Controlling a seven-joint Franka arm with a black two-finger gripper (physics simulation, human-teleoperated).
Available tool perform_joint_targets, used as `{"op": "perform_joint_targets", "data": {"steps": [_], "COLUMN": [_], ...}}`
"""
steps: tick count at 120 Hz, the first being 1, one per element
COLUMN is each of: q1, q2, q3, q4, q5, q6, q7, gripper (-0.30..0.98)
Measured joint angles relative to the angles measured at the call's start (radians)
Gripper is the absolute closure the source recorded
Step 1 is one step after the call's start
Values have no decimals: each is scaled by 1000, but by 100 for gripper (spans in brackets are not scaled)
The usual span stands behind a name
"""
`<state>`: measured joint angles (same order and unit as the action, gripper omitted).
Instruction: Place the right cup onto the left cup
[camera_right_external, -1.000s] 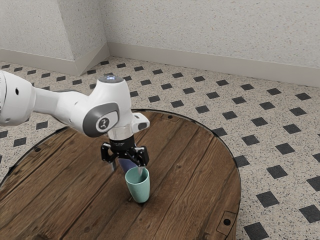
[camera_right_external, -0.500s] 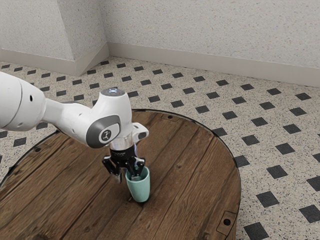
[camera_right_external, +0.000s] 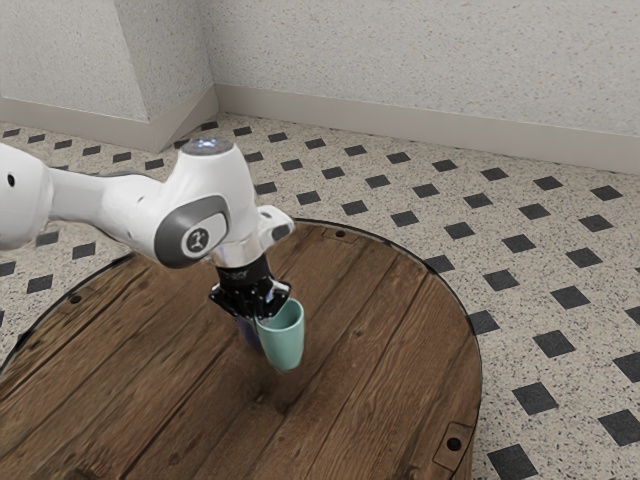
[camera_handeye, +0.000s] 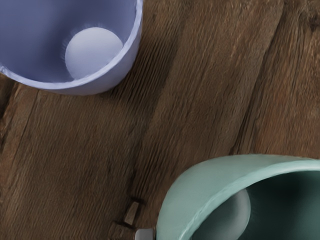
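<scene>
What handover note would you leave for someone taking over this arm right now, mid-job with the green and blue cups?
Pincer: shut on the green cup, at its rim.
Where things are: the green cup appears raised off the wooden table; the blue cup stands upright beside it, apart, mouth open upward.
Done: green cup grasped and, it seems, lifted.
Left: bring the green cup over the blue one, lower it on, let go and back away.
</scene>
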<state>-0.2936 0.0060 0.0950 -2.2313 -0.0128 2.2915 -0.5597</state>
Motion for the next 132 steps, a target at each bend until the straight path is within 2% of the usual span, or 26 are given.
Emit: {"op": "perform_joint_targets", "data": {"steps": [23, 48, 86, 111, 132], "q1": [-11, 55, 138, 100, 119], "q2": [-79, -101, 48, 124, 143], "q3": [35, 86, 104, 101, 103], "q4": [123, 177, 293, 355, 367], "q5": [4, 18, 12, -16, -33], "q6": [-121, -262, -327, -332, -333], "q7": [-12, -15, 19, 36, 49], "gripper": [78, 78, 78, 78, 78]}}
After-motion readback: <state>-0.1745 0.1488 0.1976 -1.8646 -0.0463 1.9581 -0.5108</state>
